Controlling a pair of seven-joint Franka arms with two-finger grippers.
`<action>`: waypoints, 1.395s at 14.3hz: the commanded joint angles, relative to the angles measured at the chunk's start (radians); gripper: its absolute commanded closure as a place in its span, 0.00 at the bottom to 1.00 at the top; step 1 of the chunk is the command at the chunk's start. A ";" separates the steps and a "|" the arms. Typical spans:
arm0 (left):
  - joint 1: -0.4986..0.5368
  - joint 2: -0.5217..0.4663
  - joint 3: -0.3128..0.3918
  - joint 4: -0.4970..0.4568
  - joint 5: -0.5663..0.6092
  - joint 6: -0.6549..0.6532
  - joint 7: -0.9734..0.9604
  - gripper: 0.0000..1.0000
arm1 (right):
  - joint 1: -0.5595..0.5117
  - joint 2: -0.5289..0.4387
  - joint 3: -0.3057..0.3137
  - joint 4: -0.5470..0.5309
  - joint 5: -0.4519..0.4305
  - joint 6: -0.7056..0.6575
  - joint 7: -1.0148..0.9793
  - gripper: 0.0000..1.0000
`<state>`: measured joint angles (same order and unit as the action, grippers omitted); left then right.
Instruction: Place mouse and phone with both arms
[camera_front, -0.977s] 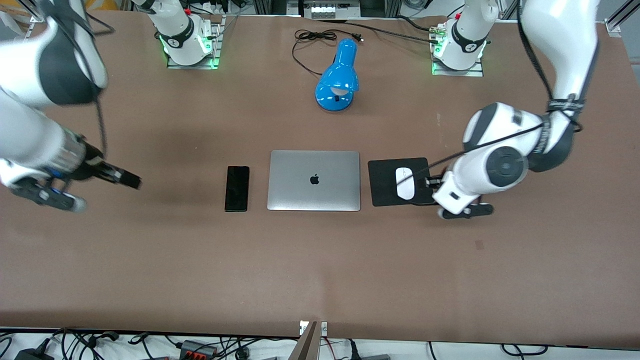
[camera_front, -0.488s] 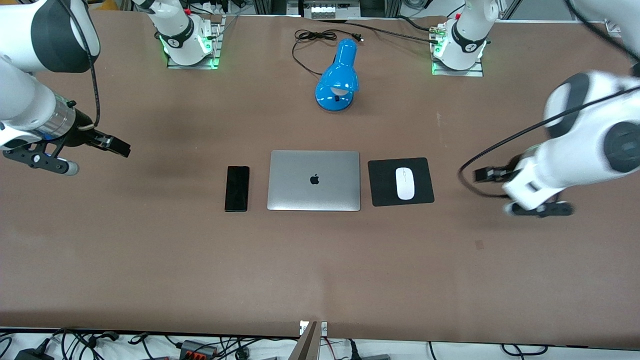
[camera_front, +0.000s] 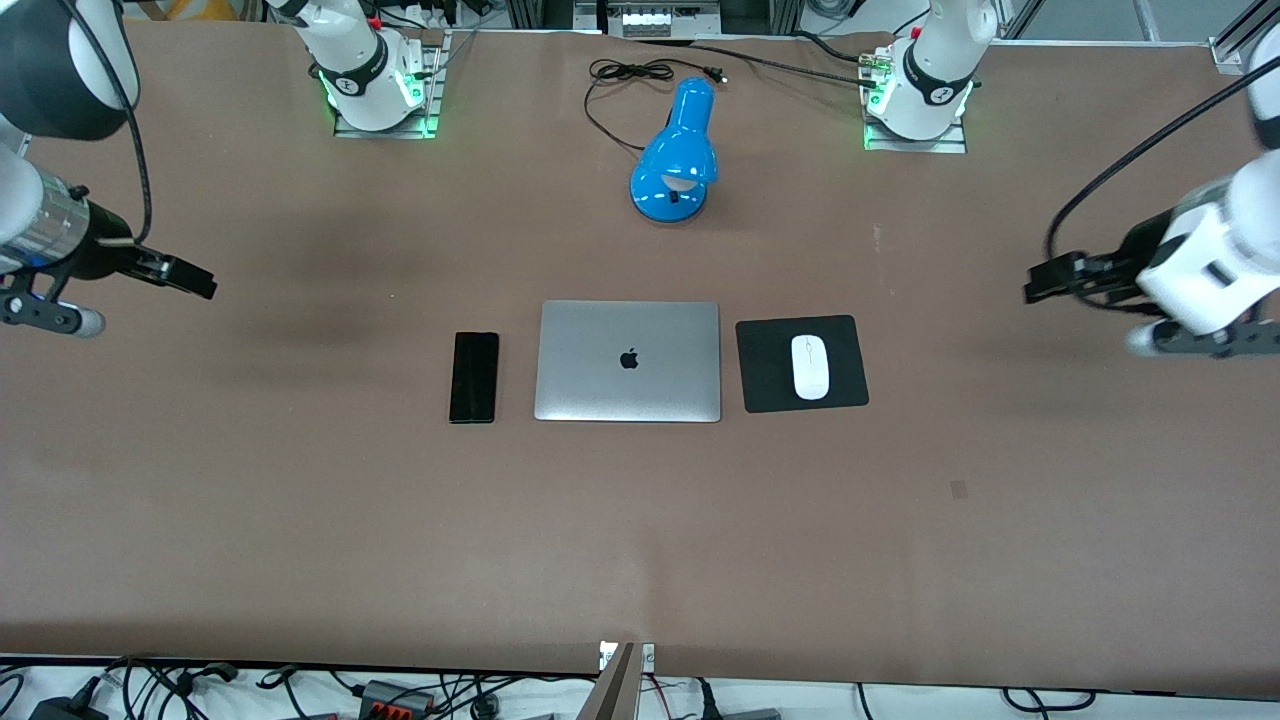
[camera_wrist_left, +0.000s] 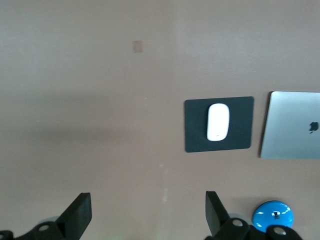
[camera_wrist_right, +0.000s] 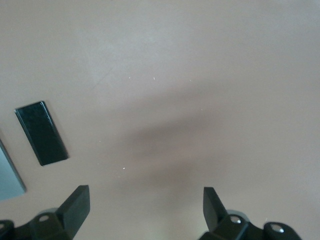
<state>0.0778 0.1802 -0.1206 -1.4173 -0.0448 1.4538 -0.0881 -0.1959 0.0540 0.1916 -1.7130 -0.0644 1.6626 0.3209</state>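
The white mouse lies on a black square mat beside the closed silver laptop, toward the left arm's end of the table; it also shows in the left wrist view. The black phone lies flat beside the laptop, toward the right arm's end, and shows in the right wrist view. My left gripper is open and empty, up over bare table at the left arm's end. My right gripper is open and empty, up over bare table at the right arm's end.
A blue desk lamp with a black cord lies farther from the front camera than the laptop, between the two arm bases. The brown table stretches wide nearer to the front camera.
Both arms have pulled outward, away from the middle, the left one also up. The left gripper left the mouse on the mat; the right gripper drew away from the phone. Mouse and phone have not moved.
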 joint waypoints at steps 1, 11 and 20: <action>-0.053 -0.134 0.087 -0.187 -0.014 0.054 0.080 0.00 | -0.002 -0.008 0.008 0.076 0.012 -0.024 0.046 0.00; -0.096 -0.213 0.070 -0.255 0.094 0.142 0.116 0.00 | -0.043 0.012 0.034 0.107 0.144 0.038 0.021 0.00; -0.089 -0.191 0.072 -0.227 0.089 0.122 0.120 0.00 | -0.047 0.014 0.065 0.124 0.039 0.028 0.023 0.00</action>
<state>-0.0102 -0.0270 -0.0487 -1.6790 0.0325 1.6049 0.0422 -0.2413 0.0589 0.2359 -1.6112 0.0334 1.7025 0.3444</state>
